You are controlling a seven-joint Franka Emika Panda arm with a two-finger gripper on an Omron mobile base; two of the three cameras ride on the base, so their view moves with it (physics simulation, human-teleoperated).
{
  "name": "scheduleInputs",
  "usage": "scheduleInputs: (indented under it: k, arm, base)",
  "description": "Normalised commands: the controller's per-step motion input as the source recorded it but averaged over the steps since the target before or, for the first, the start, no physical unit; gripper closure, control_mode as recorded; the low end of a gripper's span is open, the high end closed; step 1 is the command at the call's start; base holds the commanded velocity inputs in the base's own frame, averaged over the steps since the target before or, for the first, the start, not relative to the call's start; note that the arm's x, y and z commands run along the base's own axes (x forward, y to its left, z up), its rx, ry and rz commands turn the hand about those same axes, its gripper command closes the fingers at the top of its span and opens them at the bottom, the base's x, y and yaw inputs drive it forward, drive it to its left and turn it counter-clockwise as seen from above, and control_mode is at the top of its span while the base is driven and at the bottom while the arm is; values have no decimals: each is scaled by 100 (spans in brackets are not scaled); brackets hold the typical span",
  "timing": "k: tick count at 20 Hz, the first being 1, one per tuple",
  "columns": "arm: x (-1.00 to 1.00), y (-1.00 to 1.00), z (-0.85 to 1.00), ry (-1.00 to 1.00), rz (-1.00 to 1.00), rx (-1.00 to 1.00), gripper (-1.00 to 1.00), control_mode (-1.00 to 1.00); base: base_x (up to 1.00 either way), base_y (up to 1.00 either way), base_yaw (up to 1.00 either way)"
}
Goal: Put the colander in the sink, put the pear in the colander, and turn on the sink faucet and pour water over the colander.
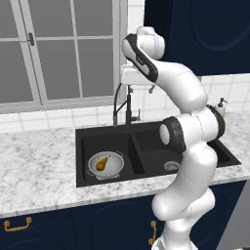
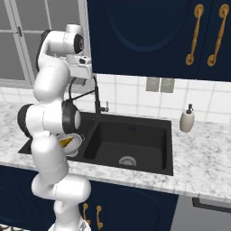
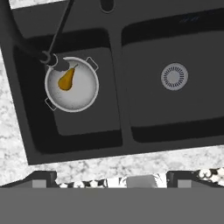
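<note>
The silvery colander (image 1: 112, 165) (image 3: 81, 89) sits in the left basin of the black sink (image 1: 136, 154) (image 3: 114, 87). The orange-yellow pear (image 1: 101, 164) (image 3: 66, 80) lies inside it. In the right base view the arm hides part of the colander (image 2: 75, 142) and the pear (image 2: 66, 142). The black sink faucet (image 1: 118, 102) (image 2: 96, 97) arches from the back rim, and in the hand view its spray tip (image 3: 51, 59) hangs over the colander's edge. No water shows. My gripper (image 1: 140, 89) (image 2: 81, 81) (image 3: 111, 179) hovers high above the sink by the faucet's top, open and holding nothing.
The right basin holds just its round silver drain (image 3: 174, 76) (image 2: 127, 160). A beige soap dispenser (image 2: 187, 119) (image 1: 220, 107) stands on the marbled counter (image 1: 39, 166) to the right. A window lies behind the sink, and dark blue cabinets hang above.
</note>
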Motion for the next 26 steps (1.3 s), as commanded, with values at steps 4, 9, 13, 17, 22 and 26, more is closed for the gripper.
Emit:
scheduleInputs:
  k: [4,9,13,17,22,26]
  arm:
    - [-15,-98,-44,-1,-15,0,-100,-100]
    - [0,-61,-84,-11,-7,-1,-100,-100]
    - [0,-8,-56,-3,-4,0,-100,-100]
    - [0,-24,-93,-11,0,0,-100,-100]
    - [12,-7,-70,-26,11,0,-100,-100]
    - [6,-5,-38,-49,19,0,-100,-100]
  base:
    - [0,0,0]
    - [0,0,0]
    - [0,0,0]
    - [0,0,0]
    - [0,0,0]
    - [0,0,0]
